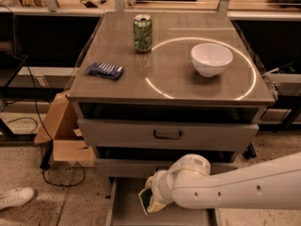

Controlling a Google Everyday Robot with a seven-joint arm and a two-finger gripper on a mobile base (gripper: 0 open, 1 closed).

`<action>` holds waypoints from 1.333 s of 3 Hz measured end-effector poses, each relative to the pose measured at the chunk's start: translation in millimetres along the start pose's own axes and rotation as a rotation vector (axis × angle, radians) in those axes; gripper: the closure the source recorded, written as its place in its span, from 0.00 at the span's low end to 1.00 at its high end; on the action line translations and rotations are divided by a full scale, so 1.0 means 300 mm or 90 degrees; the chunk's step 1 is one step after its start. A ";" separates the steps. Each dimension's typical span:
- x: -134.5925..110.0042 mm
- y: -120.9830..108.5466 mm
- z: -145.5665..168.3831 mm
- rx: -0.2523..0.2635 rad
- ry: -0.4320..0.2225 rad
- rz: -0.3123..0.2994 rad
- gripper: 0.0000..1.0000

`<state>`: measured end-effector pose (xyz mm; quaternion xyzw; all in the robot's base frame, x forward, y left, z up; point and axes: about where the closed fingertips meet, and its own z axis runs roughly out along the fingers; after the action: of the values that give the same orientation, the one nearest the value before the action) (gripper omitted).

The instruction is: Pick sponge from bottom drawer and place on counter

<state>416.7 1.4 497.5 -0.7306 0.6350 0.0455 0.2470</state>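
The sponge (144, 200), dark green face with a yellow edge, stands tilted on its edge over the open bottom drawer (126, 207) at the bottom of the camera view. My gripper (151, 200) reaches in from the right on a white arm and is shut on the sponge, holding it just above the drawer's grey floor. The counter (174, 79) with its thin white circle line lies above, well clear of the gripper.
On the counter stand a green can (142, 33), a white bowl (211, 58) and a blue crinkly packet (104, 70). Two higher drawers (122, 134) are closed above the gripper. A cardboard box (63, 135) and a shoe (16, 197) lie on the floor to the left.
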 end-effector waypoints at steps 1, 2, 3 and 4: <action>-0.059 -0.078 -0.118 0.045 0.013 -0.034 1.00; -0.059 -0.078 -0.118 0.045 0.014 -0.034 1.00; -0.084 -0.103 -0.139 0.050 0.019 -0.050 1.00; -0.146 -0.150 -0.210 0.073 0.025 -0.084 1.00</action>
<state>435.6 18.1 582.8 -0.7560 0.5920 -0.0220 0.2784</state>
